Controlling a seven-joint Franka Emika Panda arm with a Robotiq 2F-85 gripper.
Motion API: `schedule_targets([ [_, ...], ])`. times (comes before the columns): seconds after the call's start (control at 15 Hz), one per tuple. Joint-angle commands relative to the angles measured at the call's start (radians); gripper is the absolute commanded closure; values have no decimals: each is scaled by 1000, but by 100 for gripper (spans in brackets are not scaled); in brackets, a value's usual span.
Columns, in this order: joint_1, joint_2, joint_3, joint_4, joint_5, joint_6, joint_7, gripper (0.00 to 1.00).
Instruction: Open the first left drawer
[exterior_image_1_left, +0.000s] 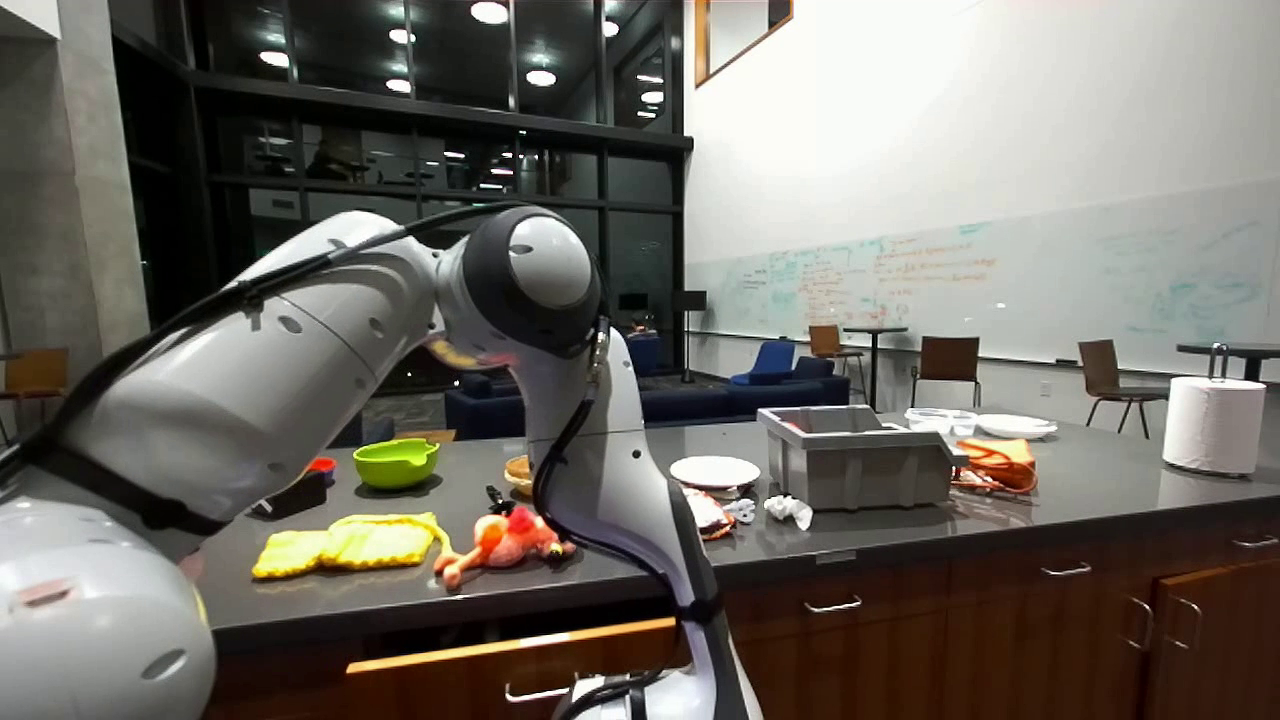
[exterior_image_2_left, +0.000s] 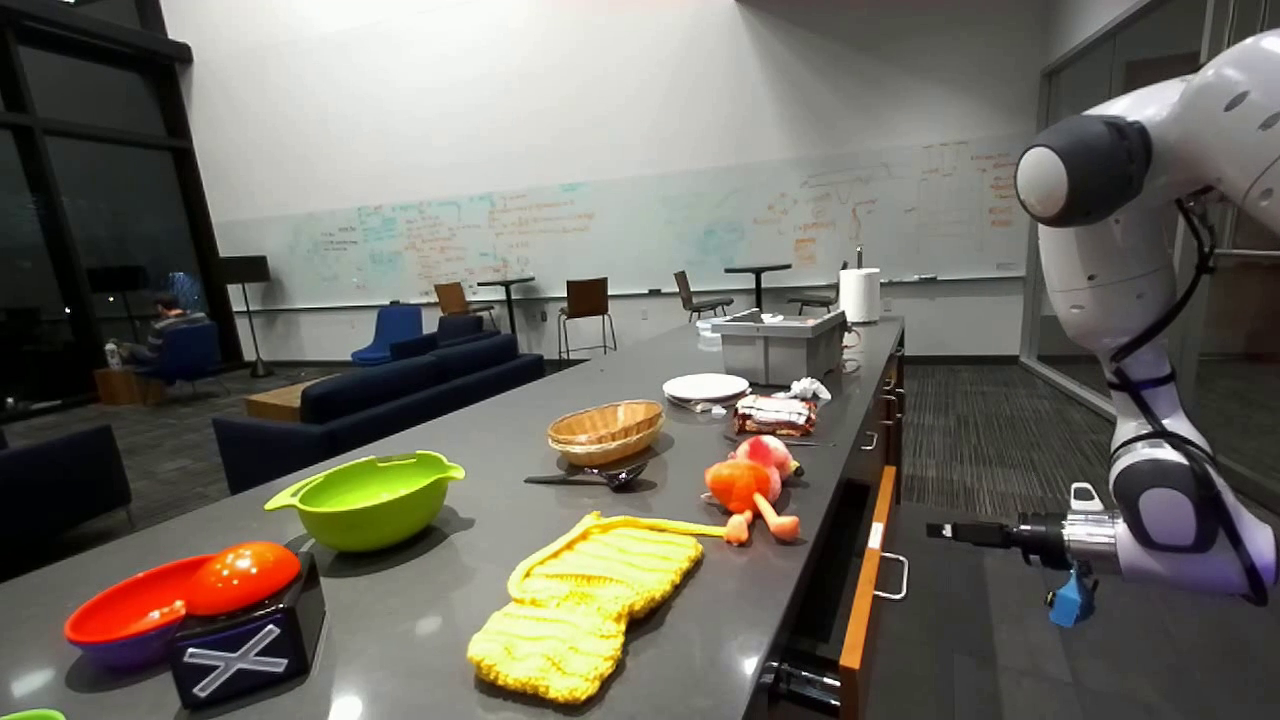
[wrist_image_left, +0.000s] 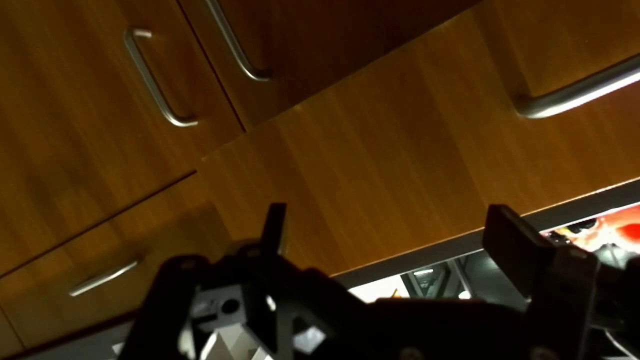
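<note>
The first left drawer (exterior_image_1_left: 450, 690) stands partly pulled out below the counter. In an exterior view its front (exterior_image_2_left: 868, 590) sticks out from the cabinet, with a dark gap behind it. Its silver bar handle (exterior_image_2_left: 893, 577) shows there and at the right edge of the wrist view (wrist_image_left: 585, 95). My gripper (exterior_image_2_left: 932, 531) is in front of the drawer, apart from the handle. In the wrist view my gripper (wrist_image_left: 387, 212) is open, its fingers wide apart with nothing between them. In an exterior view the fingers are out of sight behind and below the arm.
On the counter (exterior_image_2_left: 430, 620) near the drawer lie a yellow knitted cloth (exterior_image_2_left: 590, 600) and a pink-orange plush toy (exterior_image_2_left: 750, 480). A green bowl (exterior_image_2_left: 370, 500) and a grey bin (exterior_image_2_left: 780, 350) stand further in. Closed drawers with handles (exterior_image_1_left: 832, 606) are to the right.
</note>
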Motion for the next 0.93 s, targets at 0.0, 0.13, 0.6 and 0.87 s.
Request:
schedule_targets([
  [0.0,201,-67,-171,-75,86,-54,-46,0],
  [0.13,295,-53,-267,-94,145,-111,-36,0],
  [0.6,648,22,-509,-255,369,-295,-22,0],
  [0.87,615,-1,-518,-300,329,-422,-22,0],
])
